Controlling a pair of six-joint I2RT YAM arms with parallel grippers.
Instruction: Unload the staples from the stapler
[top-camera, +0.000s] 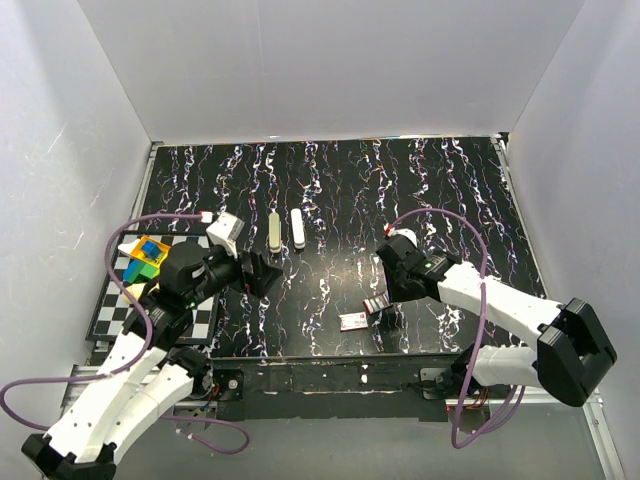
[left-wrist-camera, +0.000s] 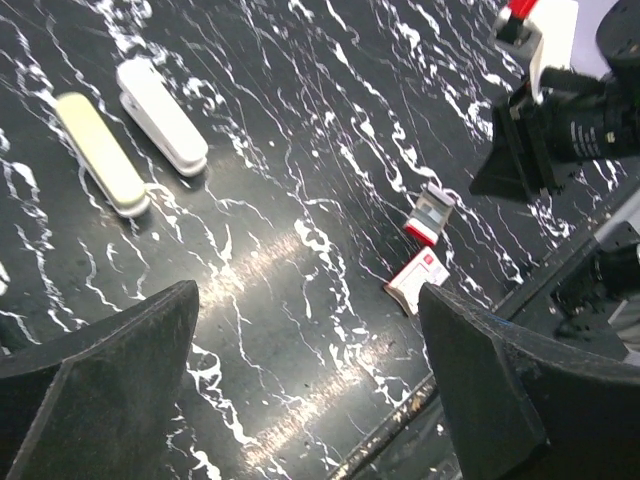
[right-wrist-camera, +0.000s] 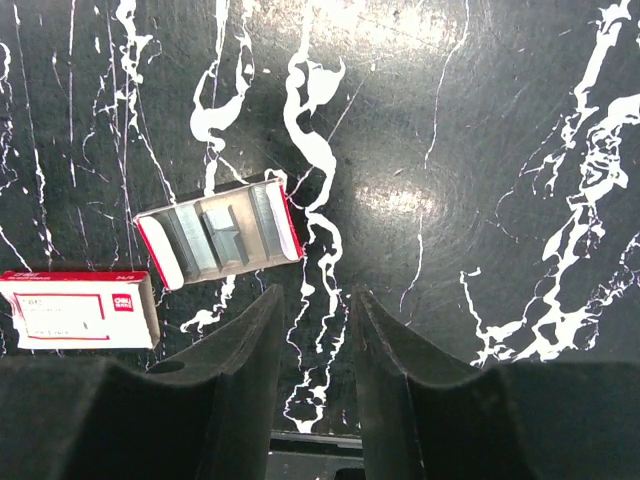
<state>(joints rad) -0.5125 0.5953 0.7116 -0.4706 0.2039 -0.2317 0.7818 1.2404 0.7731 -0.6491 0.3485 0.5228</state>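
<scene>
On the black, white-veined desk, the left hand hangs wide open and empty. The right hand points down, narrowly parted, holding nothing. The beige plastic stapler and the white plastic stapler lie side by side mid-desk, apart from both hands. An open red-edged staple tray lies just beside the right hand, with a red-and-white cardboard sleeve near it.

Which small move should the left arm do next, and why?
Probably ease the left gripper forward toward the white stapler. The gripper is wide open and empty, and both the white stapler and the beige stapler lie untouched ahead of it.
</scene>
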